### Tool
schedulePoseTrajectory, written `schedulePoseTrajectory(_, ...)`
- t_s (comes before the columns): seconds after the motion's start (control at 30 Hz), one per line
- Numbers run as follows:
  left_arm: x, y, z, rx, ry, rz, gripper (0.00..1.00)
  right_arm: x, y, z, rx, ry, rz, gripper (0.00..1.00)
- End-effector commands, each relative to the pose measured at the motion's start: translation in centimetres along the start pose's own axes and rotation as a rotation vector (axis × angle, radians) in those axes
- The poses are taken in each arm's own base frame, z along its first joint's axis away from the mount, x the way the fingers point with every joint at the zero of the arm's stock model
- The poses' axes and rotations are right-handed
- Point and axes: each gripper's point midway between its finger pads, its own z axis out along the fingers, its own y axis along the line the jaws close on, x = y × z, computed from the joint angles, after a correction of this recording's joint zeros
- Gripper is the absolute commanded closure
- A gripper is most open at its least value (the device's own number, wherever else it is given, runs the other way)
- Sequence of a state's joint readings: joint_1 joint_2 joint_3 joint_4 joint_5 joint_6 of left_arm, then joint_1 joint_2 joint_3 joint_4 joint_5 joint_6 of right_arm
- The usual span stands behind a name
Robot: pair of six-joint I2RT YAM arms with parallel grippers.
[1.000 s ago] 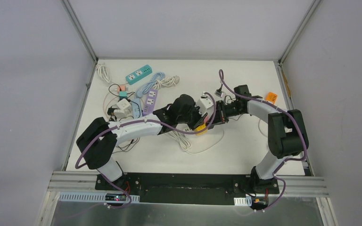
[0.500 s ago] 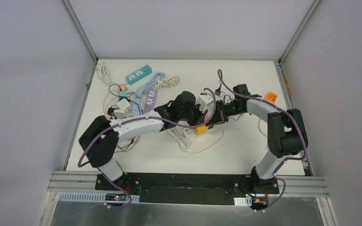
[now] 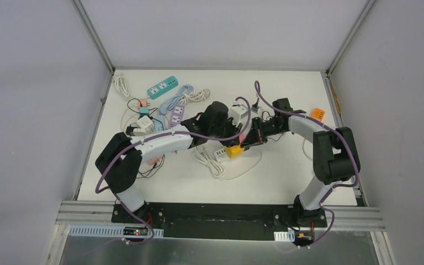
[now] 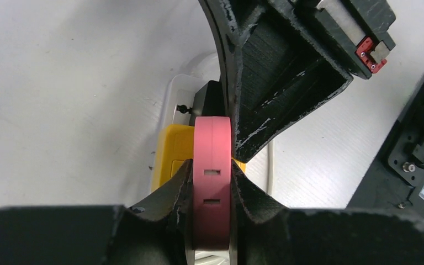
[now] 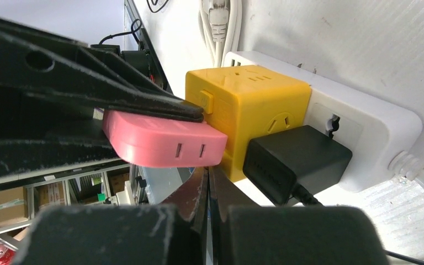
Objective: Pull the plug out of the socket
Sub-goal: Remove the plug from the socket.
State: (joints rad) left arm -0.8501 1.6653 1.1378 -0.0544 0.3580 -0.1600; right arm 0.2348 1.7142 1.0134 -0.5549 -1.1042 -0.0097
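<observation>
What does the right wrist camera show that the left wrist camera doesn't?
Only the right wrist view: the black adapter in full, plugged into the white power strip, a bundled white cable beyond it, and the right gripper shut. Only the left wrist view: the left gripper clamped on both flat sides of the pink plug, seen from behind. Both: the pink plug against the yellow cube socket, which sits on the strip.

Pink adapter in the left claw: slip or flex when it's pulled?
The pink adapter looks like rigid moulded plastic, so probably no flex. Its faces look smooth, so the left claw may slip under a hard pull. The yellow cube seems only plugged into the white strip, so it may lift too.
</observation>
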Motion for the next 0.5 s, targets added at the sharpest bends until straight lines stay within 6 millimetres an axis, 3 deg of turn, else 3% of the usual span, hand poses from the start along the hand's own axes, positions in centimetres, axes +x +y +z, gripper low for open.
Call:
schedulePoseTrajectory(0.0,-2.9,0.0,-0.2,-0.137,-0.028,0.159,1.00,0.3,-3.6,0.5,0.153,0.024,-0.043,1.00)
schedulePoseTrajectory(0.17,-2.3,0.0,0.1,-0.183,0.031,0.205,1.00,0.4,-3.7,0.6,0.153,0.027,-0.039,1.00)
schedulePoseTrajectory(0.33,-3.8,-1.4,0.5,-0.008,-0.009,-0.043,1.00,0.4,-3.8,0.6,0.162,0.034,-0.036,1.00)
schedulePoseTrajectory(0.47,-4.8,-1.7,0.4,0.022,-0.028,-0.092,1.00,0.5,-3.9,0.7,0.167,0.038,-0.036,1.00)
